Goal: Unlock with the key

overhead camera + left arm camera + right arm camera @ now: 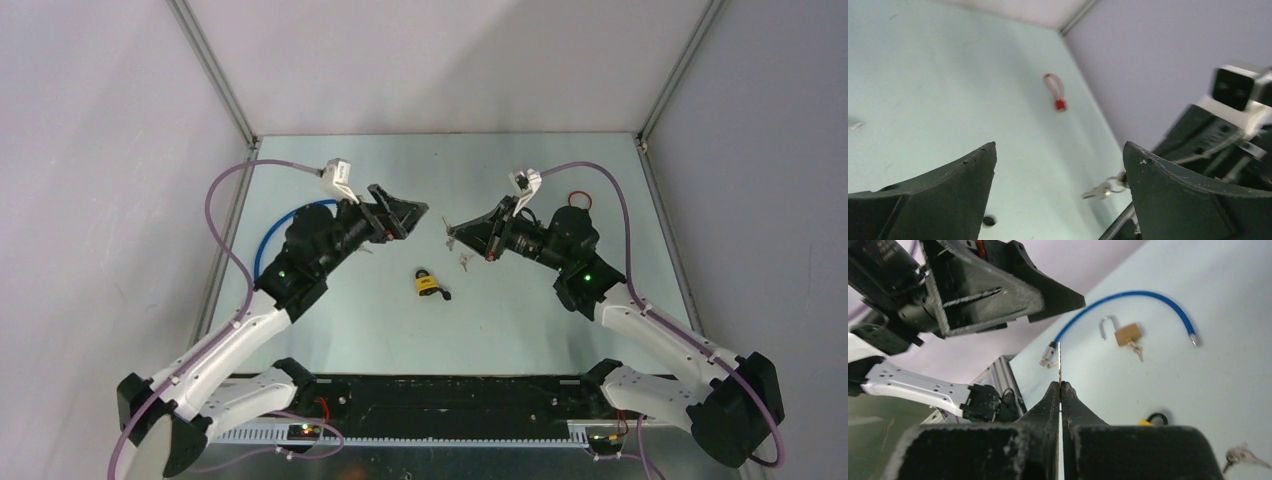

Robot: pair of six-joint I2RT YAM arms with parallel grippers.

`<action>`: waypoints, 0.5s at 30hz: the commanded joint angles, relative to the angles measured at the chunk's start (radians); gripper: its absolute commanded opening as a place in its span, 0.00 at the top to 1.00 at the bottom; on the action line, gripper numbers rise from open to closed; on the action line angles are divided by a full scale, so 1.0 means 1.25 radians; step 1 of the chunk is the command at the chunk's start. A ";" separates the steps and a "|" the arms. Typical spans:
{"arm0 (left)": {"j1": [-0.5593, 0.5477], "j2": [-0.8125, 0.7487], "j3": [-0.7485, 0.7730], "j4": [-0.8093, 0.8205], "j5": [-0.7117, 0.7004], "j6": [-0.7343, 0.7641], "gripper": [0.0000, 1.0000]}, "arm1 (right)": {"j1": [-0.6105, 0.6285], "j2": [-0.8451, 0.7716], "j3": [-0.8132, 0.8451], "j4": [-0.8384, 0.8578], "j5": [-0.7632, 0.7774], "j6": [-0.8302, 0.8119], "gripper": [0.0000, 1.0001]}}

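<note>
Closest in: right gripper, fingers pressed together on the thin blade of a key, which stands edge-on and sticks out straight past the tips. From overhead the same gripper hangs above the table, just beyond the yellow padlock and slightly to its right. The padlock lies flat near the middle of the table, touched by neither arm. Left gripper is beyond the padlock and to its left, raised, facing the right one across a small gap. Its jaws are spread wide with nothing between them, as its own wrist view confirms. Loose keys lie on the table just beyond-right of the padlock, under the right gripper's tips. A brass padlock with a silver shackle lies to the yellow padlock's left, near the left arm, with a small key at its body; the shackle is open. Blue cable curves further left of the padlock. Red loop lies well off to the padlock's far right, behind the right arm.
</note>
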State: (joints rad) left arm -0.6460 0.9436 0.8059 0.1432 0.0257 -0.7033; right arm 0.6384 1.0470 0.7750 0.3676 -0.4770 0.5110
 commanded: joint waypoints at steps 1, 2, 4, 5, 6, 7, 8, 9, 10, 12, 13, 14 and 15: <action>0.109 0.046 0.046 -0.318 0.119 -0.058 0.00 | -0.001 -0.022 -0.005 -0.093 0.060 -0.030 1.00; 0.128 0.055 0.025 -0.323 0.153 -0.077 0.00 | -0.001 -0.026 -0.015 -0.101 0.063 -0.029 1.00; 0.165 0.059 -0.004 -0.331 0.217 -0.072 0.00 | -0.003 -0.032 -0.032 -0.106 0.070 -0.023 1.00; 0.170 0.058 -0.017 -0.341 0.206 -0.067 0.00 | -0.004 -0.033 -0.037 -0.105 0.070 -0.022 1.00; 0.172 0.058 -0.020 -0.361 0.196 -0.059 0.00 | -0.004 -0.036 -0.048 -0.104 0.070 -0.017 1.00; 0.173 0.064 -0.018 -0.389 0.167 -0.056 0.00 | -0.005 -0.037 -0.053 -0.103 0.071 -0.015 1.00; 0.173 0.070 -0.013 -0.405 0.131 -0.053 0.00 | -0.006 -0.038 -0.059 -0.104 0.071 -0.012 1.00; 0.173 0.088 0.000 -0.436 0.115 -0.052 0.00 | -0.006 -0.038 -0.062 -0.107 0.073 -0.012 1.00; 0.173 0.102 0.008 -0.453 0.085 -0.046 0.00 | -0.007 -0.036 -0.067 -0.110 0.074 -0.012 1.00; 0.173 0.148 0.035 -0.495 0.050 -0.040 0.00 | -0.006 -0.031 -0.074 -0.120 0.084 -0.013 1.00; 0.172 0.179 0.051 -0.511 0.040 -0.039 0.00 | -0.007 -0.029 -0.078 -0.129 0.089 -0.013 1.00; 0.169 0.193 0.057 -0.517 0.021 -0.040 0.00 | -0.006 -0.026 -0.081 -0.134 0.092 -0.013 1.00; 0.165 0.222 0.070 -0.525 0.014 -0.041 0.00 | -0.006 -0.025 -0.086 -0.140 0.096 -0.012 1.00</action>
State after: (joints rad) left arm -0.4324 1.1389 0.8158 -0.4252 0.1287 -0.7597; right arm 0.6346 1.0245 0.6800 0.2077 -0.3897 0.4965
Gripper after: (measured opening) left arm 0.994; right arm 0.009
